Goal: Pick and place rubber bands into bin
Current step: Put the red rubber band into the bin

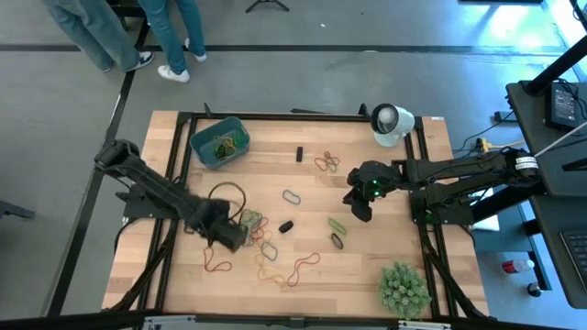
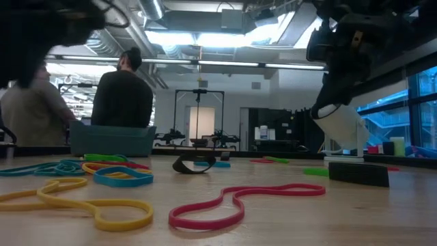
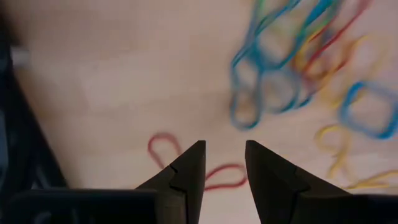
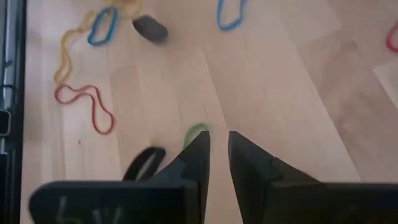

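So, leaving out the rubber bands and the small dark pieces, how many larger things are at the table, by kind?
Teal bin: 1
White round object: 1
Spiky green ball: 1
Grippers: 2 (left gripper, right gripper)
Total: 5

small black block and rubber bands between bin and cup; plant blocks corner
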You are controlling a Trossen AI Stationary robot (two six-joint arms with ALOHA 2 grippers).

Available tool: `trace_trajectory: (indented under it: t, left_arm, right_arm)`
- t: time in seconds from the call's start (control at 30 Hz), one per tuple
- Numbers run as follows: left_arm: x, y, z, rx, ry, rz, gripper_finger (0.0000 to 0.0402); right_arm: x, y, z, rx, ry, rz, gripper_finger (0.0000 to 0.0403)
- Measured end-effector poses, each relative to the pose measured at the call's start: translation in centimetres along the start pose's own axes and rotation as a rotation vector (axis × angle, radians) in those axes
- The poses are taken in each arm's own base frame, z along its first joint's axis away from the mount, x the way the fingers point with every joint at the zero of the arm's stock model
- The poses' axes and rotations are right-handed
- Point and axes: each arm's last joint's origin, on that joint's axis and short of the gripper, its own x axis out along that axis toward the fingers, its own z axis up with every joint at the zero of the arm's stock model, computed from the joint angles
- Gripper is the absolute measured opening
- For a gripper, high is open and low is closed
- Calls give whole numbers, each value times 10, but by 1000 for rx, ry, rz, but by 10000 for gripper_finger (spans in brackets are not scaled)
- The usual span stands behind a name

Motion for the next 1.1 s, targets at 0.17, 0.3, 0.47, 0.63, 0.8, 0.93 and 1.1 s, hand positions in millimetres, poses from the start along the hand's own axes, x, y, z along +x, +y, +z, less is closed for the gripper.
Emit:
trace_trajectory:
  t: [0.17,0.3,0.47,0.63,0.8,0.93,1.1]
  left_arm:
    - [28,9,-23,-32,86,89,109]
    - [51,15,-36,-46,158,28,109]
    - [75,31,-37,-69,159,41,109]
    - [88,42,-29,-74,143,75,109]
    - [96,45,-27,-58,163,42,103]
    - [97,45,-27,-58,164,40,65]
    - [93,40,-30,-45,160,19,7]
  right_arm:
    - [0,0,0,-1,1,-1,62]
    - [0,0,0,-9,-1,0,62]
    - [0,0,0,-13,-3,0,62]
    - [0,0,0,12,-4,0,62]
    - [0,0,1,37,-15,3,62]
    - [0,1,4,34,-36,13,62]
    - [0,2,6,31,-57,22,62]
